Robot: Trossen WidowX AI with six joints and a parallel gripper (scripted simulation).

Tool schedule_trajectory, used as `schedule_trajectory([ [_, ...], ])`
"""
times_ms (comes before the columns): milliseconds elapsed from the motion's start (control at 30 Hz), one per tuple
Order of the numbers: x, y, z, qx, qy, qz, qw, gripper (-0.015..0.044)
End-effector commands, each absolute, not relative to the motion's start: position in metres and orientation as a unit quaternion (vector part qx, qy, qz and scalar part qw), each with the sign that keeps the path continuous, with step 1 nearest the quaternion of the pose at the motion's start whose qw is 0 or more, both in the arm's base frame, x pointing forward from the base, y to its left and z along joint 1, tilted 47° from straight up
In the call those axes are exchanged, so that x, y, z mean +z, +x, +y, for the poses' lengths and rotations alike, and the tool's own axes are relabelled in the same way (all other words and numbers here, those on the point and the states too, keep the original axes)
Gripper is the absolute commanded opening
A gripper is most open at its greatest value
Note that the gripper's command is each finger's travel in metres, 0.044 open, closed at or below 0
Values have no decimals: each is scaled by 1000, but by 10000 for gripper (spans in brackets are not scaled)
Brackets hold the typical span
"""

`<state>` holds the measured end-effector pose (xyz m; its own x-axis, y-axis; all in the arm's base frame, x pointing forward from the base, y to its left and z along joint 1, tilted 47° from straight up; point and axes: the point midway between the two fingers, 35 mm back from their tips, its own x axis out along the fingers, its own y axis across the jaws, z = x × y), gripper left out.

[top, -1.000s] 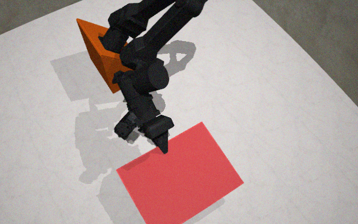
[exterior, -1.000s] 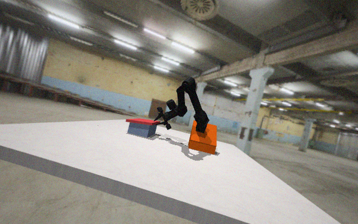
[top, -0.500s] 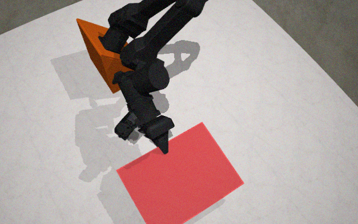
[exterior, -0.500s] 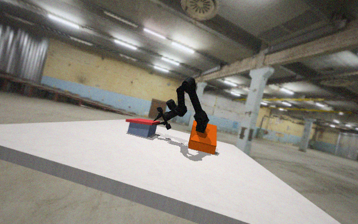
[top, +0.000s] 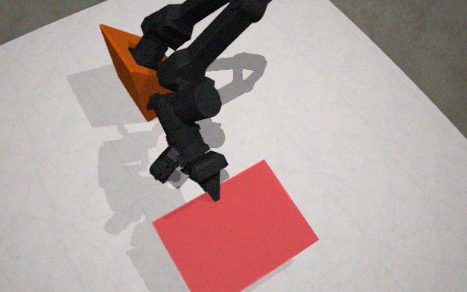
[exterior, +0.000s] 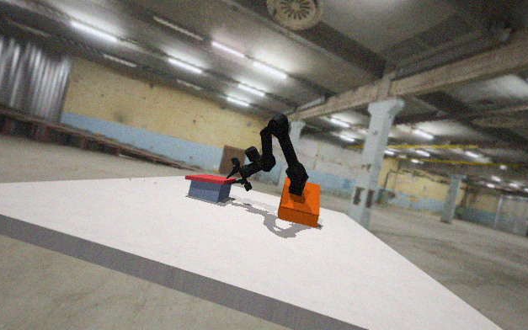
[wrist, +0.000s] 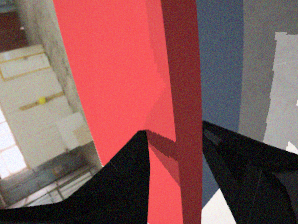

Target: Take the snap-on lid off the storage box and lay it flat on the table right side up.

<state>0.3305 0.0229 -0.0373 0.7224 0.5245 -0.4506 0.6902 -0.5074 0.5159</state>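
Lid (top: 234, 231): one, flat red rectangle, seated on one blue-grey storage box (exterior: 208, 191) mid-bench (top: 346, 112). Fingers (top: 215, 193) pinch the lid's rim on its side toward the orange pedestal (exterior: 307, 210).

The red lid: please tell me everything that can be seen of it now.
The red lid is a flat, plain rectangle with a thin skirt along its edges, matte and plastic-looking. It sits on the blue-grey storage box, overhanging it slightly, and looks about level in the exterior view. The gripper is shut on the lid's rim at the side facing the arm; the wrist view shows that edge between the black fingers.
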Motion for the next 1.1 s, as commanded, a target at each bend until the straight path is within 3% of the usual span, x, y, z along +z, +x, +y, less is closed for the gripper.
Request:
schedule_trajectory([
  [0, -38, 331, 23, -121, 860, 353, 347, 0],
  [1067, -32, 333, 18, -122, 861, 350, 348, 0],
])
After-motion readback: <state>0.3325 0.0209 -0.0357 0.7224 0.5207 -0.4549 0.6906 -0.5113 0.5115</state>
